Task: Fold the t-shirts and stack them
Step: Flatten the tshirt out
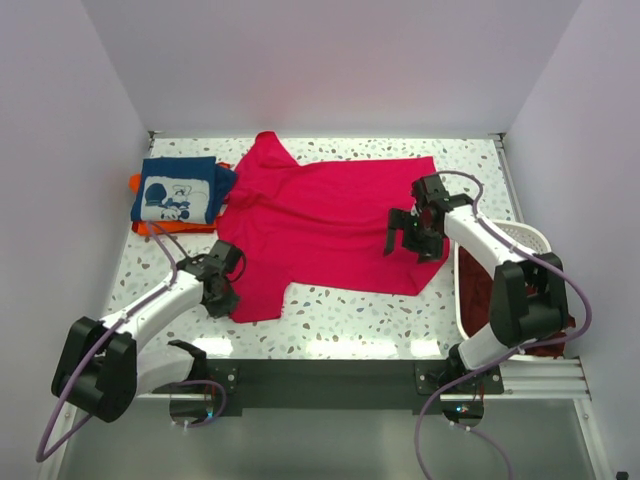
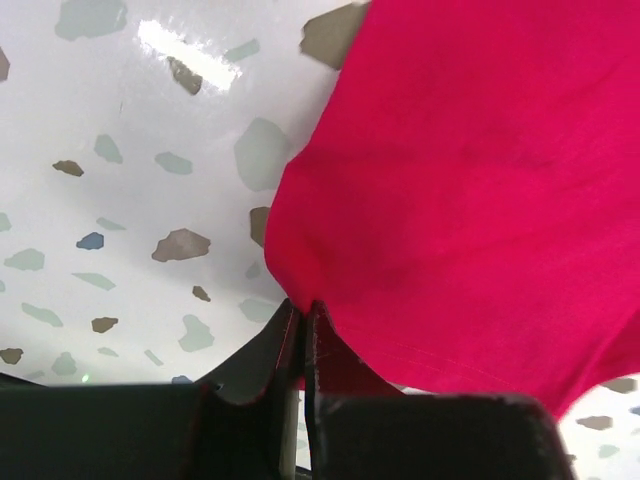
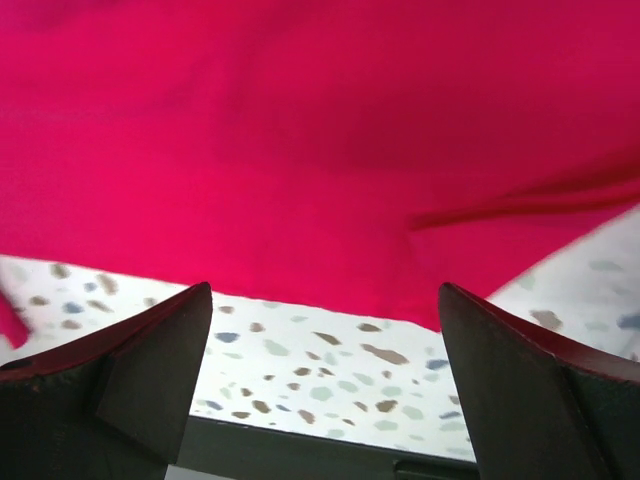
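Pinching the end corner of the near sleeve of the crimson-pink t-shirt, the left pincer has its fingers pressed together. In the wrist view the cloth's rounded edge sits right at the tips.

Cloth: soft matte knit lying mostly flat, with shallow wrinkles. It spreads away from the left pincer toward the far right. One sleeve points to the back wall.

Desk: glossy white with grey and brown speckles. It is bare to the left of the left pincer and along the near strip between the two arms.

Right pincer: its fingers are spread wide, with nothing between them. It hangs over the shirt's right part. In its own view the shirt's side edge runs just ahead of the tips, with a fold line to the right.

Beyond the left pincer, at the far left corner, a folded navy t-shirt with white print lies on an orange t-shirt, touching the crimson sleeve area.

Just right of the right pincer stands a white plastic laundry basket with dark maroon cloth inside.

Left arm: stretched low and slanting in from the near left. Right arm: elbow raised beside the basket, forearm reaching left and inward.
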`<state>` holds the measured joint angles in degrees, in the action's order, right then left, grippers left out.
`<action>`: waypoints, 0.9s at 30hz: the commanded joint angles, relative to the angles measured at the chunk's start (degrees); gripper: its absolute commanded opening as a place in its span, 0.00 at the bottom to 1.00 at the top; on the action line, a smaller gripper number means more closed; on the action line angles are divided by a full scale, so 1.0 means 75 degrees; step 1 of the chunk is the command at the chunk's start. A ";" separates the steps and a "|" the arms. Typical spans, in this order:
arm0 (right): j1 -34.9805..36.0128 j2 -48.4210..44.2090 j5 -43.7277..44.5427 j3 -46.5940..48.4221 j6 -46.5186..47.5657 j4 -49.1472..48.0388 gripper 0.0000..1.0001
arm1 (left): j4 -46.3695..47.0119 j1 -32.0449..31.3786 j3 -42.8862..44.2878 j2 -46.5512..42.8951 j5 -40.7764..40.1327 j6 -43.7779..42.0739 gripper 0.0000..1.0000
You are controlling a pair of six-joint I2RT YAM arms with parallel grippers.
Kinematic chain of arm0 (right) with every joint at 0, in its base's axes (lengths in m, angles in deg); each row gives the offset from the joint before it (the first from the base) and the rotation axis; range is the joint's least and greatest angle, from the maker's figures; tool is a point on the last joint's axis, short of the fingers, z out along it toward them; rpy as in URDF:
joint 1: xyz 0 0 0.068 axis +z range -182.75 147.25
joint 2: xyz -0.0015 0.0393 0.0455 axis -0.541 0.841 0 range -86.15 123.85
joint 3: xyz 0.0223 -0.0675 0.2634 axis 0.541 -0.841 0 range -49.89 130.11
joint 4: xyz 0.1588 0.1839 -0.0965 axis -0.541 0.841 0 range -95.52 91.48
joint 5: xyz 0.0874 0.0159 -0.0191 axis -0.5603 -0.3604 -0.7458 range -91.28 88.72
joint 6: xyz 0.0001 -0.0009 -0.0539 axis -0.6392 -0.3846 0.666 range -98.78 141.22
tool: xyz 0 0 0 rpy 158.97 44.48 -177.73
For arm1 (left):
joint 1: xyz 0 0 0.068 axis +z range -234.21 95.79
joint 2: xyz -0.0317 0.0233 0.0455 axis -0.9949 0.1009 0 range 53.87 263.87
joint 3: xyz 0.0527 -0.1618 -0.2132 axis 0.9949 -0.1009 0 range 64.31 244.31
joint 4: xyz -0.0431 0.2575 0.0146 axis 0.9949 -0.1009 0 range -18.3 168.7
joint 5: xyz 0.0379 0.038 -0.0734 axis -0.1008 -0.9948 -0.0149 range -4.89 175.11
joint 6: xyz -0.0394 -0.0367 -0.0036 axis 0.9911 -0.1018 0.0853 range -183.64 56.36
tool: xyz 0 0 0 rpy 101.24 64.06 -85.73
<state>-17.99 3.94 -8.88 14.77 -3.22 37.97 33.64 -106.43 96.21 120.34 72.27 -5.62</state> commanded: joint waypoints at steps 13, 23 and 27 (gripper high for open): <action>-0.0422 -0.0480 0.1493 -0.1333 -0.0409 -0.0290 0.92 | -0.0379 -0.0038 0.1383 -0.0133 0.0071 -0.0376 0.00; -0.0410 -0.0058 0.1868 -0.1075 0.0002 -0.0629 0.79 | -0.0485 -0.0026 0.1138 -0.0590 0.0212 -0.0142 0.00; -0.0410 0.0176 0.1938 -0.0970 0.0177 -0.0724 0.73 | -0.0508 -0.0026 0.0985 -0.0719 0.0282 -0.0049 0.00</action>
<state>-21.16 4.29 3.87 5.05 -3.51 34.89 30.97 -106.43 104.30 116.30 74.08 -7.13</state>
